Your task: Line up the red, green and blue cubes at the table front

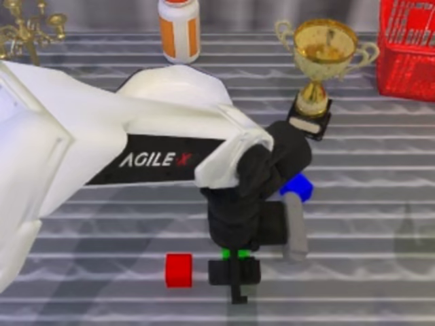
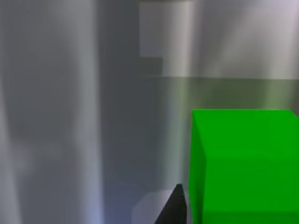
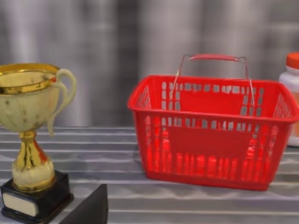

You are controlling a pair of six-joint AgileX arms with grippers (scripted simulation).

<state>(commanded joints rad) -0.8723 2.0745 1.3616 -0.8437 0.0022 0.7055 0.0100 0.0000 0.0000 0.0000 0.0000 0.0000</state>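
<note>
Green cube (image 1: 234, 254), lower centre of the top view beside the red cube (image 1: 179, 269), is sitting under the left gripper (image 1: 234, 273); finger state cannot be told. Likely light, rigid, smooth: grip opposite flat faces. Blue cube (image 1: 298, 186) is lying behind.

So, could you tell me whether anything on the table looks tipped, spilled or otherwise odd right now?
Nothing stands out. The trophy, bottle and red basket stand upright; the red cube lies flat beside the left gripper, which is over the green cube.
</note>
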